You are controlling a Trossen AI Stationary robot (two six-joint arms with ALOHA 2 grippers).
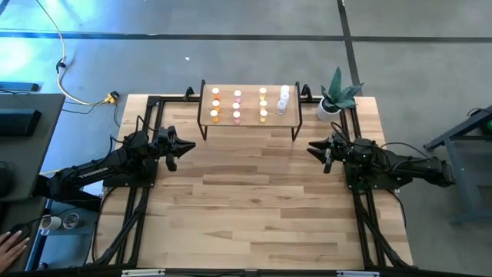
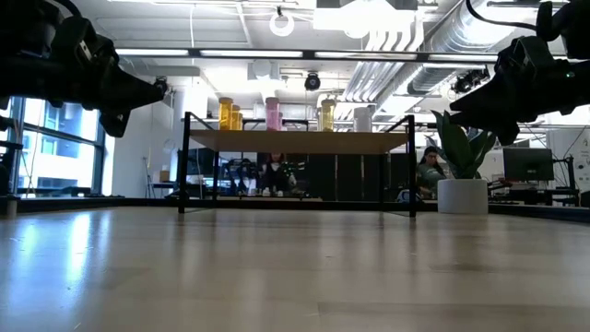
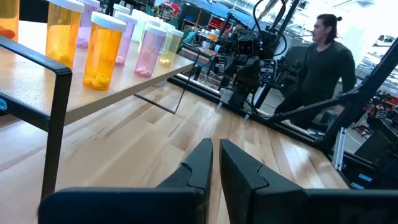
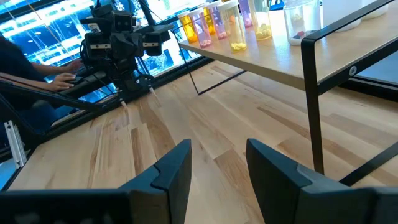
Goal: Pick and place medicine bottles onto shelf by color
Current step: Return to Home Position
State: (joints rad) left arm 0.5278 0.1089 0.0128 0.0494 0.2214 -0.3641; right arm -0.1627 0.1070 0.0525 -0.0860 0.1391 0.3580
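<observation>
From above, the shelf stands at the far edge of the worktop. The bottles stand on it in four columns. Three orange are at the shelf's left end, then three pink, then three yellow. The clear ones at its right end run together, so I cannot count them surely. The left tool hangs in front of the shelf's left corner and the right tool in front of its right corner. Both are apart from the shelf and point toward each other. One plant stands just right of the shelf. One hand shows off the worktop, well away from the shelf.

The low view shows the shelf's board on thin black legs. The columns overlap here, so only five bottles stand out along the top. Under the board it shows what the high view does not: one person seated behind the shelf and another beside the plant. Both arms hang above the worktop, one to each side of the shelf.

In the left wrist view the left tool is narrow, with only a slit between its fingers, and it holds nothing. This view shows pills lying inside the bottles. The right arm and a person show beyond the shelf.

In the right wrist view the right tool is partly open and empty. A clear bottle stands at the shelf's nearest end. The left arm shows past the shelf, with a person's hand behind it.
</observation>
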